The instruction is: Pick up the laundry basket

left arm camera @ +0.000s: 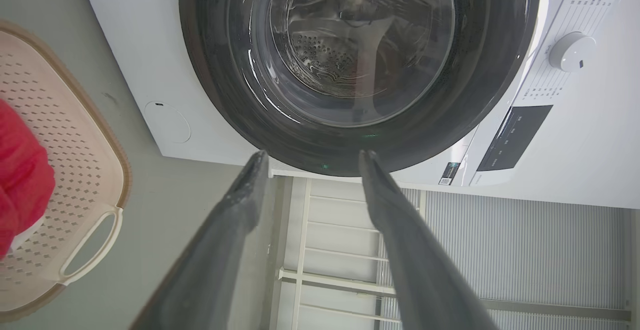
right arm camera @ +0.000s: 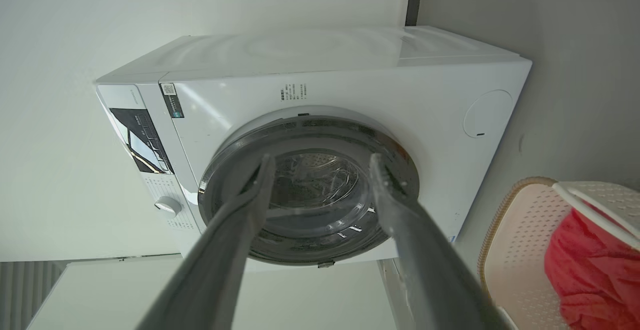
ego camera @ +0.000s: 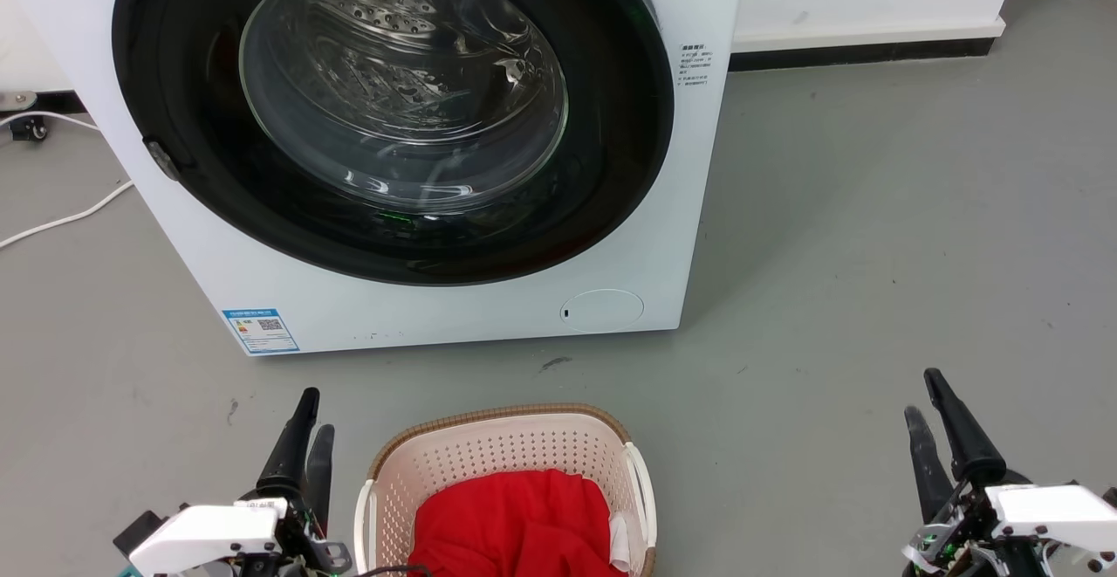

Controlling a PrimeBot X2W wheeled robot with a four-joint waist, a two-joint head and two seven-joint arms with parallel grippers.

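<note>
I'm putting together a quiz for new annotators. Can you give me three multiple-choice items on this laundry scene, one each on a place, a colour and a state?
1. Where is the basket?
A) on the floor in front of the washer
B) on top of the washer
C) inside the drum

2. What colour is the big cloth in the basket?
A) blue
B) red
C) green

3. What state is the left gripper in?
A) shut on a basket handle
B) open, holding nothing
C) shut on the cloth

Answers:
1 A: the head view shows the basket standing on the grey floor below the washer's front.
2 B: bright red fabric fills the basket in all three views.
3 B: the left wrist view shows its fingers apart, with nothing between them.
</note>
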